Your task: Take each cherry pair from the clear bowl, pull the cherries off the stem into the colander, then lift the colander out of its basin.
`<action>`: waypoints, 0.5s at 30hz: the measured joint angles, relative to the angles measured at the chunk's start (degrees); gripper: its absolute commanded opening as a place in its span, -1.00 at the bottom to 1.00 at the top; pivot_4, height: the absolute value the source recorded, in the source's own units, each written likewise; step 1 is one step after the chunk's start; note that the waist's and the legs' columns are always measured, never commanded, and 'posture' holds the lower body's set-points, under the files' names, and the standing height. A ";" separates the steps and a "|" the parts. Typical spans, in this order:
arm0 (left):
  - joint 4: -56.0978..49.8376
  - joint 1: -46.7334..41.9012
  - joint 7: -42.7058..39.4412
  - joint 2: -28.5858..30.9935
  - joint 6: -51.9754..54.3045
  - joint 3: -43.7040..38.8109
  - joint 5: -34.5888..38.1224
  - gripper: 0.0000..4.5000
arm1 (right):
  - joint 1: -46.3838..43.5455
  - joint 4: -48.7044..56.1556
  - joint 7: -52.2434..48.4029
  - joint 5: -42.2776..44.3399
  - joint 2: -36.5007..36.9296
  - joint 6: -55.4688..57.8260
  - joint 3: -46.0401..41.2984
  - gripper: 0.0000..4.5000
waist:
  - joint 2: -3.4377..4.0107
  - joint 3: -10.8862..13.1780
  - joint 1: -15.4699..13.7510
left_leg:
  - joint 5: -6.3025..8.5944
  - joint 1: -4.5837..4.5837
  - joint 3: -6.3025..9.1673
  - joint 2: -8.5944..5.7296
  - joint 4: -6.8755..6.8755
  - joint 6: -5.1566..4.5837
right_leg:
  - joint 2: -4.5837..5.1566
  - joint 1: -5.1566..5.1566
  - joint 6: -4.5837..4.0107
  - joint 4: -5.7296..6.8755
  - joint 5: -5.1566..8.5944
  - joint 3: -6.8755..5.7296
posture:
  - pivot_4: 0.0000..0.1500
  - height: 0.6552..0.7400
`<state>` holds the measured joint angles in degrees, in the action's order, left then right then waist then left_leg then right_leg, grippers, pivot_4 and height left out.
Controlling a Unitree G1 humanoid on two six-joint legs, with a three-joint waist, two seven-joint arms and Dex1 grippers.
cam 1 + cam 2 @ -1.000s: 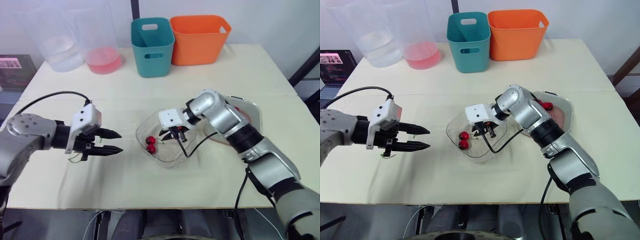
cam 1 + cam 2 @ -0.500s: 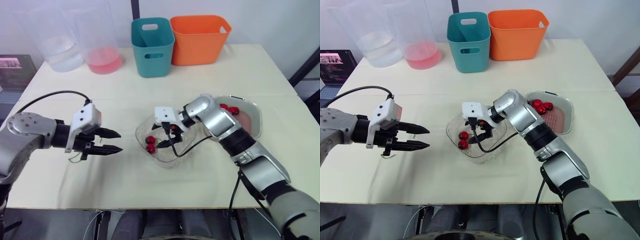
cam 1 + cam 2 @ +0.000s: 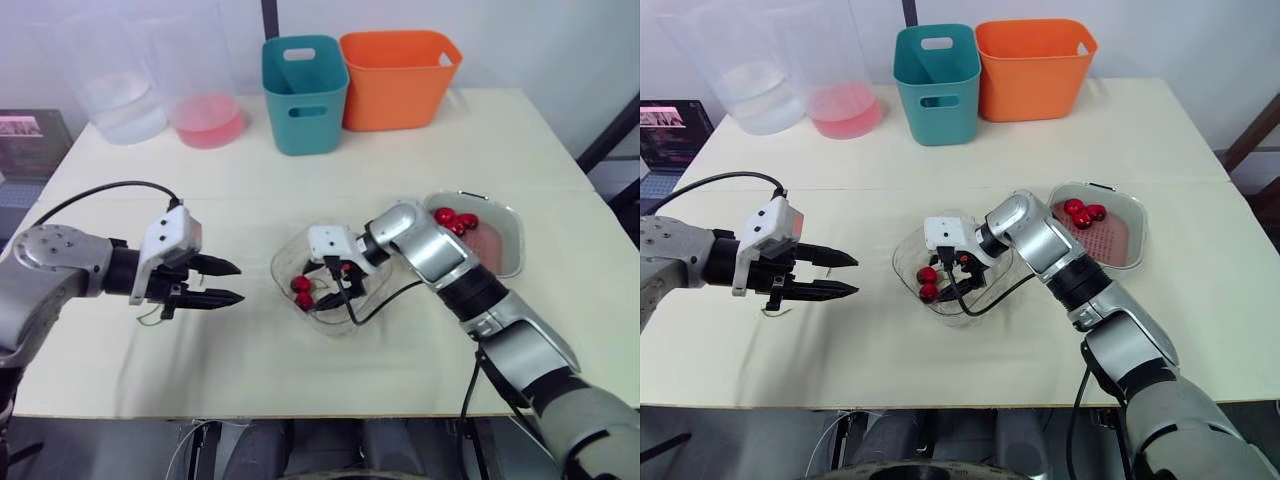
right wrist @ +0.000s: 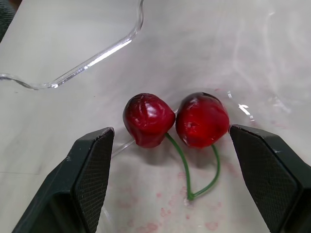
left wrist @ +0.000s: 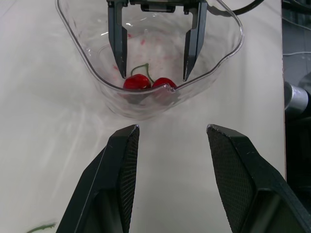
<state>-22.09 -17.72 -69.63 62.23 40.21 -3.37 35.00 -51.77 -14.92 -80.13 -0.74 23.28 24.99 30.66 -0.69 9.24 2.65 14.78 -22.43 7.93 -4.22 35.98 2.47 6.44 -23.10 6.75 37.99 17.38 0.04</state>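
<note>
1. Currently the task looks partly done. A few loose red cherries [image 3: 1080, 212] already lie in the pinkish colander [image 3: 1118, 243], which sits in its basin [image 3: 1137, 262] on the robot's right side of the table [image 3: 250, 370].
2. One cherry pair [image 4: 175, 121] is left in the clear bowl [image 3: 284, 262], both fruits on their joined stem. No other pair is visible in the bowl.
3. Right gripper [image 5: 154, 73]: reaches down into the bowl with its jaws spread wide, one finger on each side of the pair, touching neither fruit.
4. Left gripper [image 3: 238, 282]: jaws spread and empty, over bare table well to the left of the bowl and pointing toward it.
5. Judged remaining: grasp this pair, pull the fruits off into the colander, then lift the colander out.
6. Materials:
   - Bowl: thin transparent plastic, rounded-square with a wavy rim, with faint pink smears on its floor.
   - Cherries: glossy dark red, one slightly dimpled, with thin green stems meeting in a V.
   - Finger pads [image 5: 121, 179]: black and finely textured.
   - Colander against basin: the boundary is hard to make out in the head views. The basin seems to be the pale, clear outer shell.
7. A thin green scrap [image 5: 41, 227], possibly a spent stem, lies on the table near the left gripper.
</note>
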 measured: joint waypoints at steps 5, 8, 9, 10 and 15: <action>0.03 0.05 0.00 -0.01 -0.75 0.00 -0.42 0.05 | -0.04 -0.53 0.46 -0.01 -0.86 0.09 -0.07 0.79 | 0.00 0.00 -0.05 | 0.00 0.00 0.00 0.00 0.00 0.00 | 0.00 0.00 0.00 0.00 0.00 0.00 | 1.00 0.99; 0.03 0.04 -0.01 -0.03 -0.84 0.00 -0.64 0.05 | -0.38 -2.62 1.05 0.51 -1.93 1.96 -0.37 0.79 | 0.00 0.00 -0.06 | 0.00 0.00 0.00 -0.01 0.01 0.00 | 0.01 0.00 0.00 0.00 0.00 0.00 | 1.00 0.99; 0.03 0.04 -0.02 -0.04 -0.84 0.00 -0.64 0.05 | -0.63 -2.96 1.16 0.66 -1.96 2.43 -0.57 0.79 | 0.00 0.00 -0.08 | 0.00 0.00 0.00 -0.01 0.01 0.01 | 0.01 0.00 0.00 0.00 0.00 0.00 | 1.00 0.99; 0.04 0.04 -0.03 -0.04 -0.84 0.00 -0.65 0.05 | -1.06 -3.38 1.35 0.97 -1.97 3.04 -1.06 0.79 | 0.00 0.00 -0.09 | 0.00 0.00 0.00 -0.01 0.01 0.01 | 0.01 0.00 0.00 0.00 0.00 0.00 | 1.00 0.99; 0.06 0.03 -0.02 -0.37 -0.84 0.01 -0.68 0.05 | -2.78 -5.06 3.08 1.54 -2.56 6.19 -3.19 0.79 | 0.00 0.00 -0.02 | 0.00 0.00 0.00 0.00 0.00 0.01 | 0.00 0.00 0.00 0.00 0.00 0.00 | 1.00 0.99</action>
<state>-22.02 -17.68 -69.65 61.86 39.37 -3.36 34.32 -54.55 -19.98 -77.06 0.80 20.73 31.18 27.46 -0.69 9.24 2.64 14.77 -22.43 7.93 -4.22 35.98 2.48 6.44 -23.10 6.75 37.99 17.38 0.04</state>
